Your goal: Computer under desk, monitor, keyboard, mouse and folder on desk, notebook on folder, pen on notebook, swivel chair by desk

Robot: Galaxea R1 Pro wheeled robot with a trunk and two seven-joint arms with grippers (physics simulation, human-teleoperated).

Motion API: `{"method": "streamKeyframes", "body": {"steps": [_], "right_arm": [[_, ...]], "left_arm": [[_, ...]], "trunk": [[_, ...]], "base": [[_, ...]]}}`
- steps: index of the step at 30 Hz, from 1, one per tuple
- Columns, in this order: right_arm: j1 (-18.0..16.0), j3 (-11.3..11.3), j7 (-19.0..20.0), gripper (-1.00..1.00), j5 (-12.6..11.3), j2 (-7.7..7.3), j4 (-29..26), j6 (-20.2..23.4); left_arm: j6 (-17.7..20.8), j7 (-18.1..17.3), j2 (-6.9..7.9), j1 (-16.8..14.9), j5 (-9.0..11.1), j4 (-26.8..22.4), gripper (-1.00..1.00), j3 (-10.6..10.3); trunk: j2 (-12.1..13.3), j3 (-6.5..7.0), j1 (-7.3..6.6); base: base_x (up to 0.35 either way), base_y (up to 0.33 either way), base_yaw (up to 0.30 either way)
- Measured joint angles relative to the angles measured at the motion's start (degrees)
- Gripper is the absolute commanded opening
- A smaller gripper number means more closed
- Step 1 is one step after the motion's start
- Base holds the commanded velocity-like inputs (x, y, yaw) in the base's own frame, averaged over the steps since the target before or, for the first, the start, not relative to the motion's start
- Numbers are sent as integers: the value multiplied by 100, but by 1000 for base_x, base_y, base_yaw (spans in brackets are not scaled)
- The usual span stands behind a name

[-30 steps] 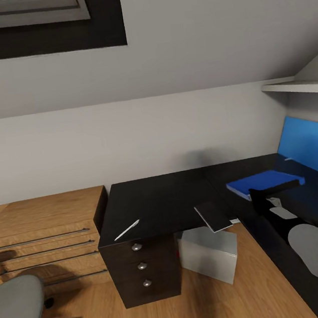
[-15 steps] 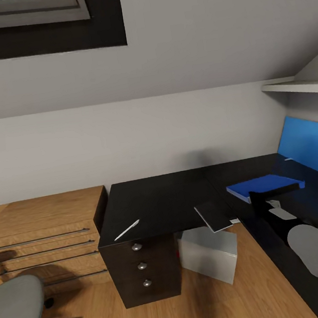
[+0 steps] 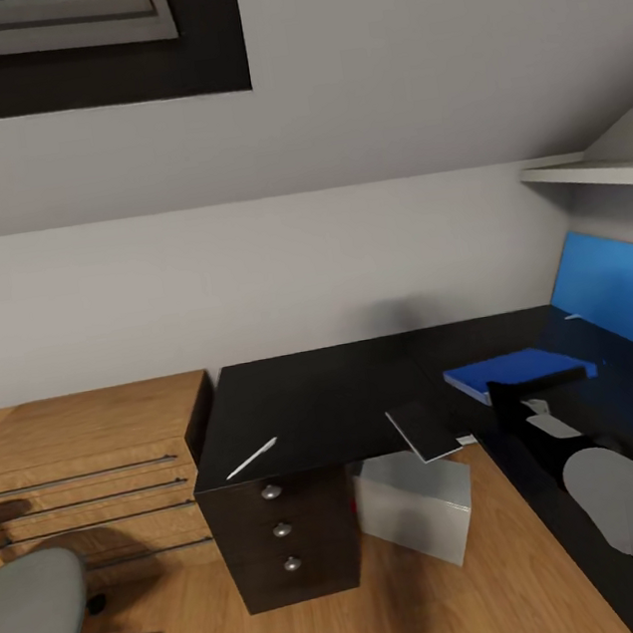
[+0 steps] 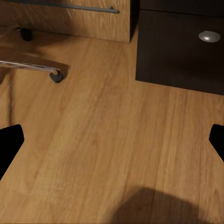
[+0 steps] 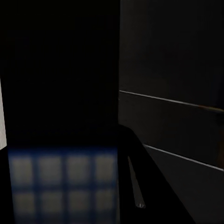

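The black desk [image 3: 318, 397] carries the white pen [image 3: 252, 458] near its front left corner. The dark notebook [image 3: 424, 431] juts over the desk's front edge. The blue folder [image 3: 513, 369] hangs just above the desk's right wing, with my right gripper [image 3: 533, 385] shut on its near edge. Under the desk stands the white computer [image 3: 419, 505]. The grey swivel chair [image 3: 37, 622] is at the lower left, apart from the desk. My left gripper [image 4: 112, 144] is open over the wood floor, near the chair's chrome leg [image 4: 32, 67].
A light wooden drawer chest [image 3: 85, 460] stands left of the desk's drawer unit [image 3: 282, 533]. The blue back panel [image 3: 610, 290] and a white wall shelf [image 3: 588, 173] are at the right. The desk top [image 5: 60, 182] is plain and dark.
My right gripper has carried the blue folder a little to the left over the desk. The pen, notebook, computer and chair have not moved.
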Motion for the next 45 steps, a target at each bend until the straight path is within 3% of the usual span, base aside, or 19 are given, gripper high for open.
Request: {"method": "streamKeyframes", "body": {"steps": [4,7,11,17,21,24,45], "right_arm": [[0,-4,3,-100,-251,18,-5,-2],[0,-1,10,-100,-718,24,-11,0],[1,8,15,-100,-938,26,-3,0],[0,11,23,-100,-1004,50,10,0],[0,38,102,-100,-969,289,-36,-16],[0,38,222,-100,-962,332,-23,-19],[0,27,403,-100,-966,338,177,6]], "left_arm": [[-2,0,0,-2,-1,-1,100,0],[-3,0,0,-2,-1,-4,100,1],[-3,0,0,-1,-4,-5,100,0],[-4,0,0,2,-2,-3,100,0],[-4,0,0,2,0,-5,100,-1],[-7,0,0,1,-1,-4,100,0],[-4,0,0,-1,-10,-5,100,0]], "trunk": [[0,-5,0],[0,-7,0],[0,-8,0],[0,-8,0],[0,-8,0],[0,-8,0],[0,-8,0]], "base": [[0,0,-183],[0,0,-233],[0,0,-175],[0,0,-45],[0,0,-5],[0,0,-1],[56,41,0]]}}
